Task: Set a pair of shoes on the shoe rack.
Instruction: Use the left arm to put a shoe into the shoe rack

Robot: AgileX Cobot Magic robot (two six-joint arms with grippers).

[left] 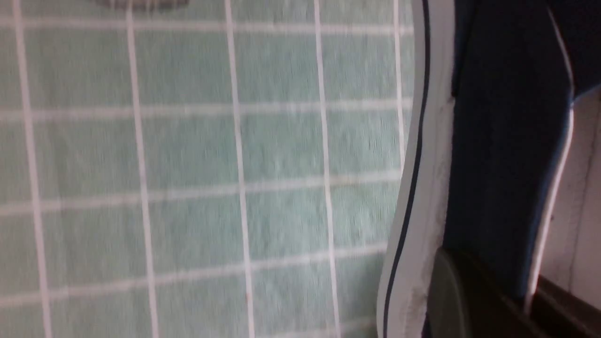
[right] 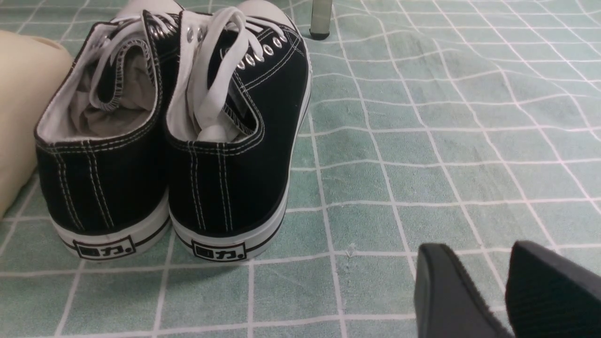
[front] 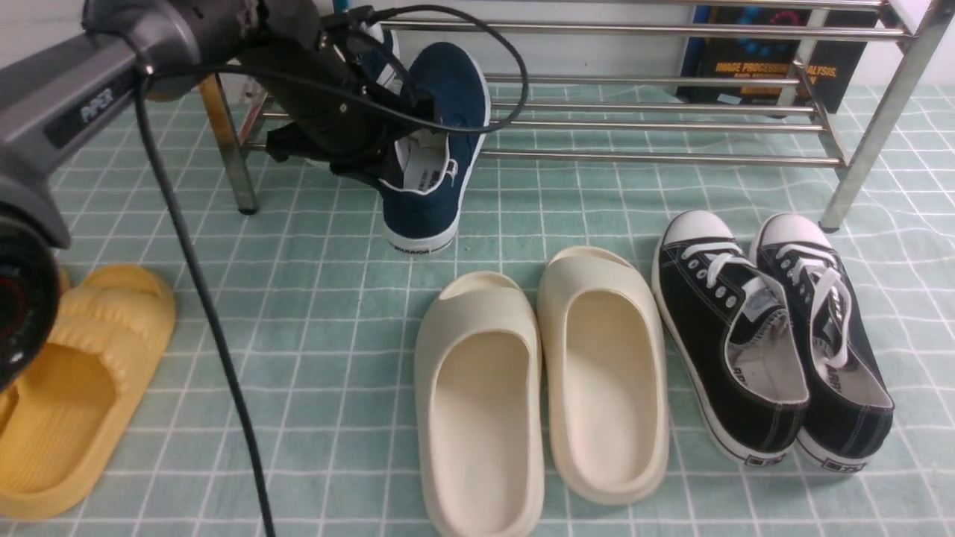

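Observation:
My left gripper (front: 384, 160) is shut on the side wall of a navy-blue slip-on shoe (front: 440, 97). The shoe is tilted, with its toe up at the lower bars of the silver shoe rack (front: 656, 156) and its "WARRIOR" heel low near the mat. In the left wrist view my left gripper (left: 502, 300) pinches the shoe (left: 507, 155), one finger outside the wall and one inside. A bit of a second navy shoe (front: 382, 56) shows behind the arm at the rack. My right gripper (right: 479, 246) is open and empty, low over the mat.
Cream slides (front: 545, 380) lie in the middle front. Black lace-up sneakers (front: 768, 335) lie to their right, also in the right wrist view (right: 188, 141). A yellow slide (front: 74, 388) lies at the front left. The rack's leg (front: 224, 142) stands beside the left arm. A dark book (front: 768, 67) leans behind the rack.

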